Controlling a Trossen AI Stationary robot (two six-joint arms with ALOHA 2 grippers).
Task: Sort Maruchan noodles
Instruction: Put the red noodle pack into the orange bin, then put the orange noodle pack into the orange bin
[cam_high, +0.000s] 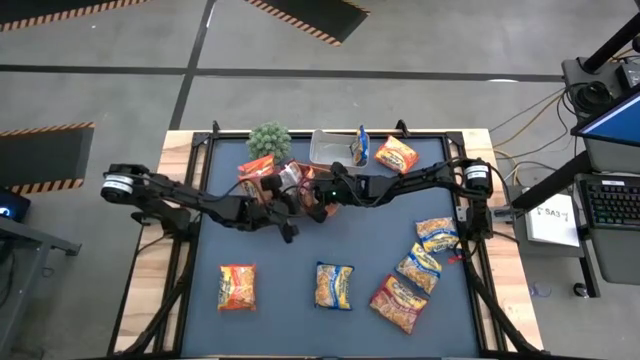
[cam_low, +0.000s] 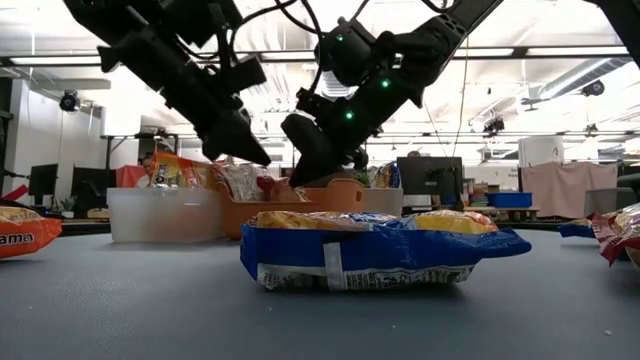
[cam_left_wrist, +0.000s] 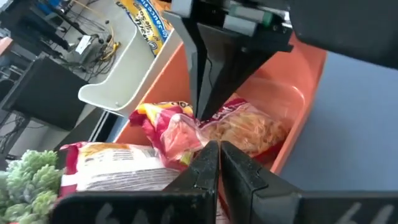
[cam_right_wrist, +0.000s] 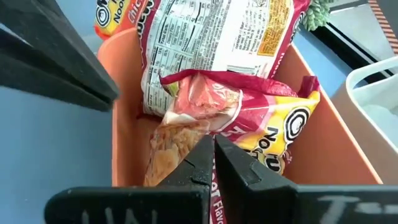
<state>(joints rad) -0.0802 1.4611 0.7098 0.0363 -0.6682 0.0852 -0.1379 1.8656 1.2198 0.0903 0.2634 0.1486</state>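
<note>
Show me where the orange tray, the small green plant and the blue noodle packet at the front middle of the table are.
orange tray (cam_right_wrist: 323, 143): right wrist view, on its bare inner side wall.
small green plant (cam_high: 268, 139): high view, middle of its leaves.
blue noodle packet (cam_high: 333, 285): high view, centre of its top face.

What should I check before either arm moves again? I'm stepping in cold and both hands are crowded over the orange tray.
1. Left hand shut, holding nothing: ok.
2. Right hand shut, holding nothing: ok.
3. Room between the two hands over the orange tray: not ok, they sit very close.
4. Red packet in the tray is reachable: ok, it lies on top.
5. Hands ready to grasp: not ok, both need opening.
6. Loose packets: ok, blue packet lies flat, apart from the others.
</note>
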